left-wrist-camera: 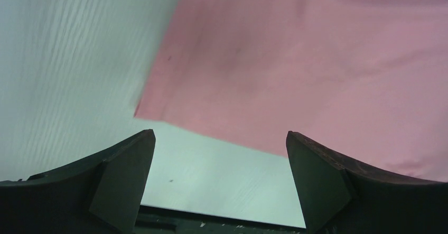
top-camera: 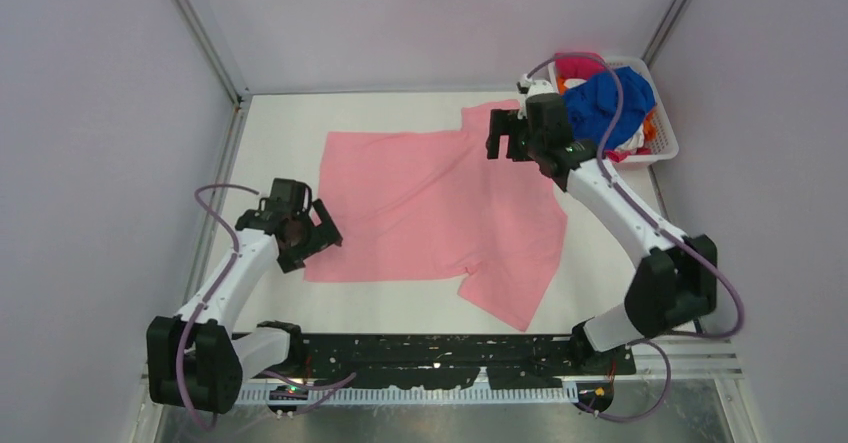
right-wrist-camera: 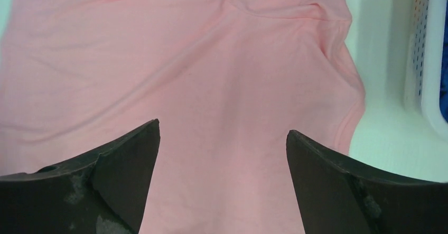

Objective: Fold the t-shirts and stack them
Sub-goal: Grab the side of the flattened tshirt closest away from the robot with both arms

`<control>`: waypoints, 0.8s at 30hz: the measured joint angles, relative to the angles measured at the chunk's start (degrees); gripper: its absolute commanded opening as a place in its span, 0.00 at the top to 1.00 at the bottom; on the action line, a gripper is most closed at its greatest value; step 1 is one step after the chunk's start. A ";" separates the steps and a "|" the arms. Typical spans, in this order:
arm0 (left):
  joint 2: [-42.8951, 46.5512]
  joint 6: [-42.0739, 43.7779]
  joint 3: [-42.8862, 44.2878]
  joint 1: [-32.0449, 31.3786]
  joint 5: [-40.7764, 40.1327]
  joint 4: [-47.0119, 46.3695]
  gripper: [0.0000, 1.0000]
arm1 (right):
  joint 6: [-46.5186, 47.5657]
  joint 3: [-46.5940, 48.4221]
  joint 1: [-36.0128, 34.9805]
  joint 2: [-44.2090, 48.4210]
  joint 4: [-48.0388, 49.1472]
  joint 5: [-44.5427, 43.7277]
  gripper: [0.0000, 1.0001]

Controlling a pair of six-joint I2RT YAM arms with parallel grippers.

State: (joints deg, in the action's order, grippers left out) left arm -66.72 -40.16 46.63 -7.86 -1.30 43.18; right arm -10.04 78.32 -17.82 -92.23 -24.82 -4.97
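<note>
1. White table [top-camera: 280, 133] between pale walls carries a pink shirt [top-camera: 430, 213], spread flat in the middle with its collar toward the far right.
2. Left gripper [top-camera: 316, 243] hovers at the shirt's near left corner. Its fingers [left-wrist-camera: 121, 176] are wide apart and hold nothing, and the hem corner lies just ahead of them.
3. Right gripper [top-camera: 507, 143] hangs above the collar end. Its fingers [right-wrist-camera: 127, 165] are spread wide and empty, with pink cloth below and between them.
4. Blue shirt [top-camera: 605, 103] tops a heap in the white basket [top-camera: 668, 148] at the far right corner.

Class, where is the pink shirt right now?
In the top view, the pink shirt lies spread flat on the table, left of the white basket.
</note>
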 measured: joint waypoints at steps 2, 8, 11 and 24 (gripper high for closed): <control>3.02 -1.40 -5.11 0.00 -1.46 2.21 0.07 | -3.52 -8.83 -1.57 9.55 6.08 -0.02 0.05; 9.49 -4.79 -15.76 0.20 -3.02 2.71 0.28 | -8.41 -22.62 -1.88 19.54 10.64 -2.75 0.05; 7.85 -6.67 -16.65 0.50 -3.10 1.16 0.39 | -9.05 -27.34 -2.34 21.68 10.01 -4.00 0.05; -1.55 -9.57 -13.81 1.70 -5.18 -2.25 0.56 | -9.40 -33.40 -2.49 29.75 6.01 -6.58 0.05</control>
State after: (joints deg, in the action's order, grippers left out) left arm -68.27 -49.74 32.82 -6.15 -6.48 40.93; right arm -19.44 44.93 -20.32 -62.48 -18.81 -11.55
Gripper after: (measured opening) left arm 0.513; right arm 0.955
